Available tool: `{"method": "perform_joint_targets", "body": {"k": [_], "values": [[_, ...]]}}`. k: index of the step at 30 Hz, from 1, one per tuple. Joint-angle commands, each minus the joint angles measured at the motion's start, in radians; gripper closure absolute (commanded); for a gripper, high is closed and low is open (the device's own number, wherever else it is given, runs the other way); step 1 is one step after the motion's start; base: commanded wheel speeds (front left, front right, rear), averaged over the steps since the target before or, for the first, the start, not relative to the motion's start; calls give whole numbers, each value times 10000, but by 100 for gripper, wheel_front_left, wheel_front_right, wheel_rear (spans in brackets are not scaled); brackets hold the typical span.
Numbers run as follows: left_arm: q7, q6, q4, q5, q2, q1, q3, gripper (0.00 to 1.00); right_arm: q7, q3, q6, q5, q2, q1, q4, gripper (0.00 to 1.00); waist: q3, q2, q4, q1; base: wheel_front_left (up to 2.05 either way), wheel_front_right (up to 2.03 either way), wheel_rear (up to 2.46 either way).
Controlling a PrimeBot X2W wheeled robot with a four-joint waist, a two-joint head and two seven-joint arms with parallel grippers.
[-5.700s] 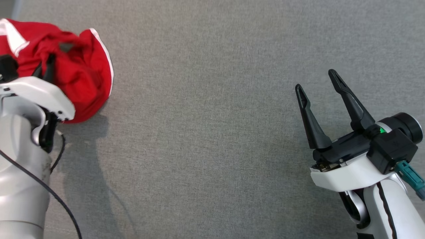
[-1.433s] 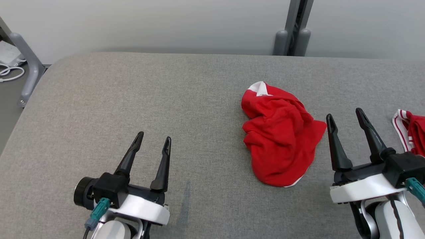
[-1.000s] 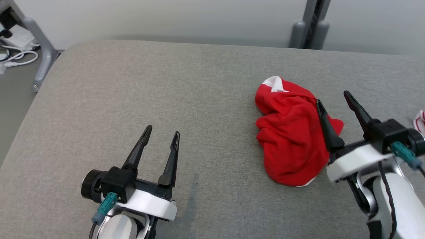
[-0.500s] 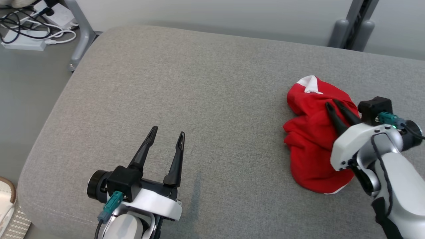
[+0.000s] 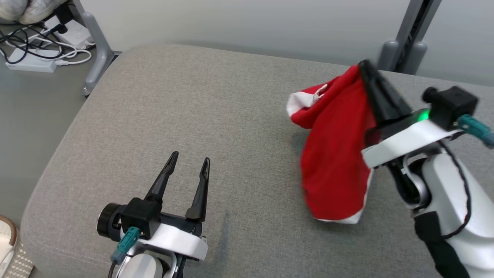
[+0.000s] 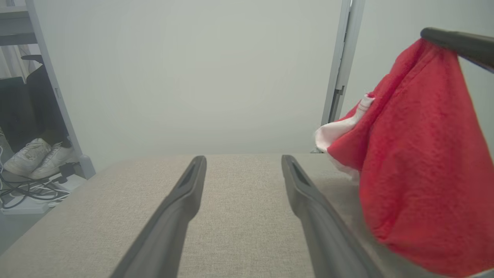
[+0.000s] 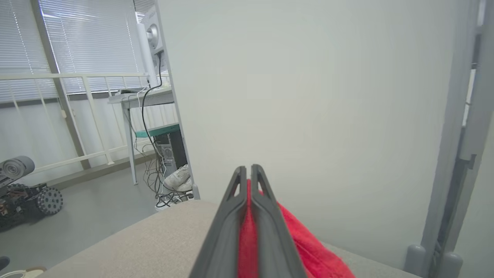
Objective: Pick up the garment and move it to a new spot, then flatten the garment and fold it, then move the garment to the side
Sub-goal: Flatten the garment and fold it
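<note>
The garment [image 5: 335, 154] is red with white trim and hangs in a bunch above the grey padded table [image 5: 200, 108], its lower hem close to the surface. My right gripper [image 5: 366, 71] is shut on the garment's top fold and holds it up at the right of the head view. In the right wrist view the right gripper [image 7: 249, 173] has red cloth [image 7: 305, 251] pinched between its fingers. My left gripper [image 5: 189, 162] stands open over bare table at the lower left, apart from the garment. The left wrist view shows the left gripper [image 6: 243, 164] with the garment [image 6: 417, 166] hanging to its right.
The table's rounded left corner [image 5: 42, 216] drops off to the floor. A grey frame leg [image 5: 94, 46], cables and a power strip [image 5: 31, 63] lie beyond the far left corner. A grey post [image 5: 405, 42] stands behind the table's far edge, near the right gripper.
My right gripper closed on the garment and lifted it off the table, so it now hangs. The camera has shifted. The left gripper opened and moved.
</note>
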Motion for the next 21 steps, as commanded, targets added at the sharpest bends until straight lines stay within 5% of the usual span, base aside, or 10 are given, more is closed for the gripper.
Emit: {"method": "perform_joint_targets", "body": {"k": [1,10,12,21], "values": [[-41,-45,-58,100,28,57,65,0,-259,-369,-7,-85,-123,-90,-119,100,4,0,-78,0,0,0,0],[-41,-66,-21,78,29,-100,16,0,1286,-1903,-7,-2977,-276,502,2204,100,241,0,-252,0,0,0,0],[-41,-45,9,66,29,-137,27,0,1573,-2326,-6,-3406,28,570,2646,0,287,0,-316,0,0,0,0],[-41,-63,68,115,32,-321,229,0,110,-2446,-6,-3549,715,971,1511,0,237,0,-1112,0,0,0,0]]}}
